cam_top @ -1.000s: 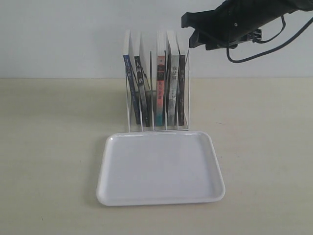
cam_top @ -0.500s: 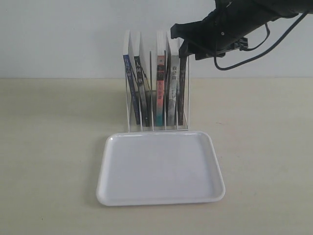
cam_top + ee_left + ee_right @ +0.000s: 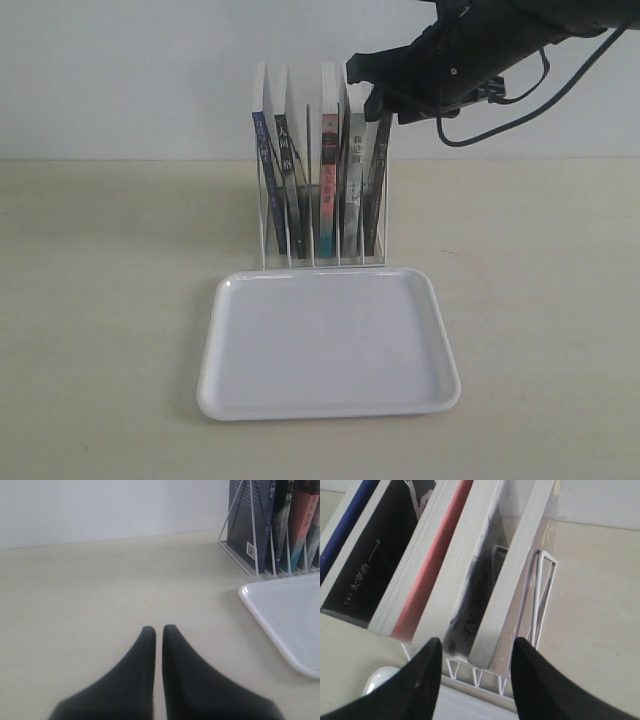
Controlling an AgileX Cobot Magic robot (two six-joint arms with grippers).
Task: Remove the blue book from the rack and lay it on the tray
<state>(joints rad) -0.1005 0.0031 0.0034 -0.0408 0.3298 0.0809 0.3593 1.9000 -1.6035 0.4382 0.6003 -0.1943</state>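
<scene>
The right hand [image 3: 476,647] is partly open and grips nothing. It hangs over the right end of the rack [image 3: 385,215], above the tops of the two rightmost books [image 3: 356,180] (whether it brushes them I cannot tell). The blue book [image 3: 267,180] stands upright in the leftmost slot, well apart from that hand. The white tray [image 3: 330,350] lies on the surface [image 3: 100,300] just before the rack. The left hand [image 3: 157,632], fingers pressed together, sits well to the left of the tray.
</scene>
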